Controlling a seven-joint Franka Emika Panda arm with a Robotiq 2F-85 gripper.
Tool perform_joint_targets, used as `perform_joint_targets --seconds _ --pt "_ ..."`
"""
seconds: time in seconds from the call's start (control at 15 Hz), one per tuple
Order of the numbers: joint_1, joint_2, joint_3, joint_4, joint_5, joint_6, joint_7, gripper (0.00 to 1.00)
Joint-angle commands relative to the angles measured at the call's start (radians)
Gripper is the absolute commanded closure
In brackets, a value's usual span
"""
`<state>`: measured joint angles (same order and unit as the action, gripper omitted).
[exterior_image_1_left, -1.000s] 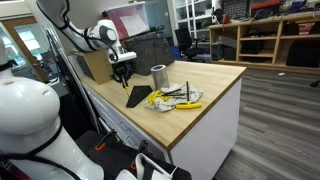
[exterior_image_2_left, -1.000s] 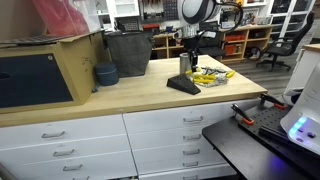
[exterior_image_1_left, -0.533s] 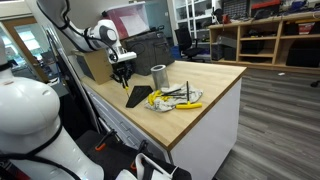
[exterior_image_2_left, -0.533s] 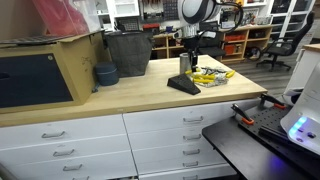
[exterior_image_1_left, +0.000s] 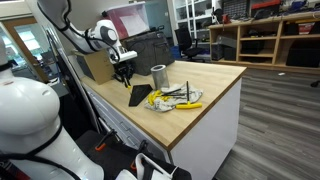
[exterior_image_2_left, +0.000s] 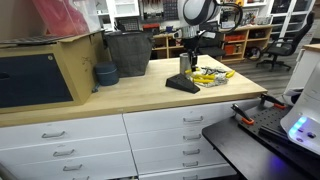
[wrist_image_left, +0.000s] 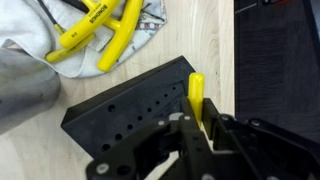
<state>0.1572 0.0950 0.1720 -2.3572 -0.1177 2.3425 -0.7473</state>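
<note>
My gripper (wrist_image_left: 197, 118) is shut on a yellow-handled tool (wrist_image_left: 196, 92) and holds it just above a black wedge-shaped tool holder (wrist_image_left: 135, 105) with rows of holes. In both exterior views the gripper (exterior_image_1_left: 124, 76) (exterior_image_2_left: 187, 62) hangs over the holder (exterior_image_1_left: 139, 96) (exterior_image_2_left: 183, 84) on the wooden counter. More yellow-handled tools (wrist_image_left: 100, 30) lie on a grey cloth (wrist_image_left: 130, 40) beside the holder, and they also show in the exterior views (exterior_image_1_left: 172, 98) (exterior_image_2_left: 210, 75). A metal cup (exterior_image_1_left: 158, 76) stands next to them.
A black bin (exterior_image_2_left: 128, 52), a blue bowl (exterior_image_2_left: 105, 74) and a wooden box with a dark door (exterior_image_2_left: 45, 72) stand at the back of the counter (exterior_image_2_left: 140, 98). The counter edge runs close to the holder (wrist_image_left: 228, 60). Drawers (exterior_image_2_left: 185, 135) sit below. A white robot body (exterior_image_1_left: 35, 125) stands nearby.
</note>
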Motion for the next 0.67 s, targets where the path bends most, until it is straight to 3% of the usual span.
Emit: perform_joint_targets --seconds 0.0,0.6 --pt "-0.006 0.020 0.000 -0.011 -0.038 0.063 0.004 0.96" --pt "-0.004 0.008 0.000 -0.048 -0.210 0.154 -0.115 0.96"
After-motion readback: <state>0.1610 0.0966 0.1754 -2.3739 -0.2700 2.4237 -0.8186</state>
